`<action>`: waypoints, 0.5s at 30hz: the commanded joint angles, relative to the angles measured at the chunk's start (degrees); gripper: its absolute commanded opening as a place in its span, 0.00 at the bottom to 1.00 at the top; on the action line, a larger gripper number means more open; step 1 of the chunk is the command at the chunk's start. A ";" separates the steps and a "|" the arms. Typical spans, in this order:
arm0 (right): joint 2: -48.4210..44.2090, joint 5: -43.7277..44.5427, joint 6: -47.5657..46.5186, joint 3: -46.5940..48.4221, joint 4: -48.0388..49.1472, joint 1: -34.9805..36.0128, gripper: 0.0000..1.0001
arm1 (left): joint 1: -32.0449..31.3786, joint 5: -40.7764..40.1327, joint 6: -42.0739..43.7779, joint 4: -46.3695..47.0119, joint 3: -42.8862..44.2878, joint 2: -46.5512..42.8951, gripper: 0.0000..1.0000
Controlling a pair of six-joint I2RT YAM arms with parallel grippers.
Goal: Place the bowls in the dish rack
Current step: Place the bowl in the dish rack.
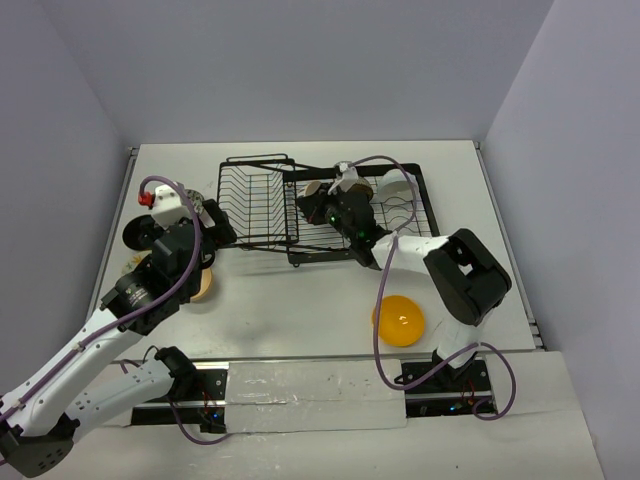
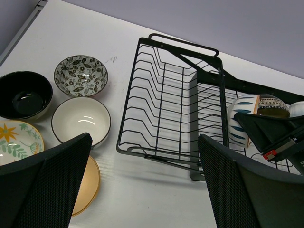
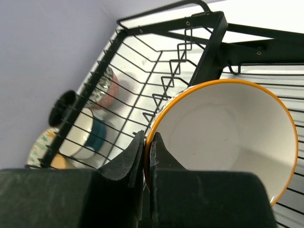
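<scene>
The black wire dish rack sits mid-table. My right gripper is shut on the rim of an orange-rimmed bowl, white inside and blue-striped outside, which stands on edge in the basket section. A brown patterned bowl stands to the right of it. My left gripper hangs open over the table left of the rack, holding nothing. Below it lie a black bowl, a leaf-patterned bowl, a white bowl, a cream flowered bowl and a tan bowl.
An orange-yellow bowl lies on the table in front of the rack, near the right arm's base. Another white bowl stands in the basket section. Grey walls close in the table on three sides.
</scene>
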 commanded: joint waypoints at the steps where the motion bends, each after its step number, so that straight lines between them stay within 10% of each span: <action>1: -2.18 -5.75 -4.91 4.39 -3.67 0.47 0.00 | -0.24 -1.47 1.19 1.14 0.19 -0.96 0.99; 15: -0.95 -11.90 -11.77 9.49 -15.72 -1.55 0.00 | -0.15 -1.91 1.80 1.49 0.01 -0.70 0.99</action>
